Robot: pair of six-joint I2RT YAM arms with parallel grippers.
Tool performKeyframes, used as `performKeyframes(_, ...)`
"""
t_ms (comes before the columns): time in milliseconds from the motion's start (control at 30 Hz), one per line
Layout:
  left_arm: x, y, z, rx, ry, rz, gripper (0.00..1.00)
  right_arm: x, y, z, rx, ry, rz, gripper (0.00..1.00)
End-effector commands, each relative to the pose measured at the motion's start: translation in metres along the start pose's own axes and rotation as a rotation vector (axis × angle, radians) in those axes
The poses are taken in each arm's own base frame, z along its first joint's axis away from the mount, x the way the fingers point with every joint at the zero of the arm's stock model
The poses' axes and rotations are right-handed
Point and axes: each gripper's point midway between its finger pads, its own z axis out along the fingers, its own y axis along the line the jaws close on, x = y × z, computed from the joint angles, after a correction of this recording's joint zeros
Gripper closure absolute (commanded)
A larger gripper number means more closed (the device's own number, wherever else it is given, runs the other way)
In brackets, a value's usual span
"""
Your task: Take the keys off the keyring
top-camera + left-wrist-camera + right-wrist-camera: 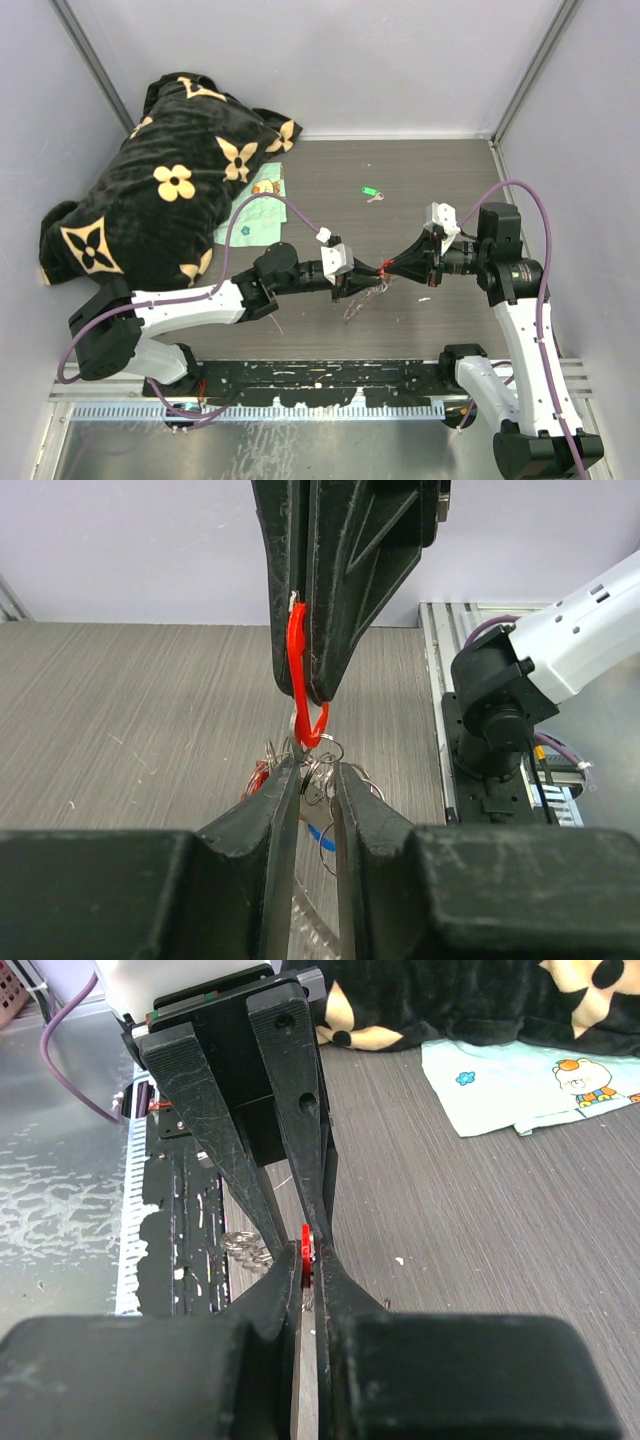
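Right gripper (pixel 312 692): clamped on red tag (pixel 296 660). Left gripper (pixel 316 772): jaws narrow around keys (pixel 326 752) hanging under the tag, above mid-table (pixel 330 170); grip unclear. Green-tagged key (pixel 370 192): lying apart, farther back.

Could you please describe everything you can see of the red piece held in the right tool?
The red piece looks like glossy plastic: a narrow strap ending in a pointed loop. It is held above the table, its strap clamped in the right tool, the loop sticking out. Small silver rings cluster at the loop, where the left tool's tips stand slightly apart.
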Motion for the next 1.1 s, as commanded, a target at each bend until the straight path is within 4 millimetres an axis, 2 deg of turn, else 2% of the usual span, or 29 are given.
performKeyframes(0, -0.020, -0.002, 0.007, 0.034, -0.051, 0.020, 0.79, -0.012, 0.008, -0.001, -0.033, -0.037, -0.054, 0.99)
performKeyframes(300, -0.015, -0.001, 0.007, 0.044, -0.035, 0.009, 0.88, -0.012, 0.008, -0.001, -0.035, -0.037, -0.053, 0.99)
performKeyframes(400, -0.015, -0.001, 0.007, 0.046, -0.032, 0.009, 0.99, -0.012, 0.008, -0.001, -0.033, -0.036, -0.054, 0.99)
performKeyframes(433, -0.016, -0.001, 0.007, 0.045, -0.034, 0.009, 1.00, -0.012, 0.008, -0.001, -0.033, -0.036, -0.055, 0.99)
performKeyframes(733, -0.026, 0.009, -0.007, -0.045, -0.078, 0.003, 1.00, -0.007, 0.003, -0.005, 0.029, -0.006, -0.074, 0.99)
performKeyframes(900, -0.044, 0.014, -0.017, -0.096, -0.153, 0.008, 1.00, 0.000, -0.003, -0.007, 0.067, 0.004, -0.055, 0.99)
performKeyframes(1033, -0.051, 0.019, -0.023, -0.136, -0.198, 0.002, 1.00, 0.011, -0.016, -0.008, 0.127, 0.023, -0.016, 0.99)
performKeyframes(1067, -0.058, 0.019, -0.027, -0.146, -0.223, 0.003, 1.00, 0.014, -0.018, -0.008, 0.137, 0.025, -0.008, 0.99)
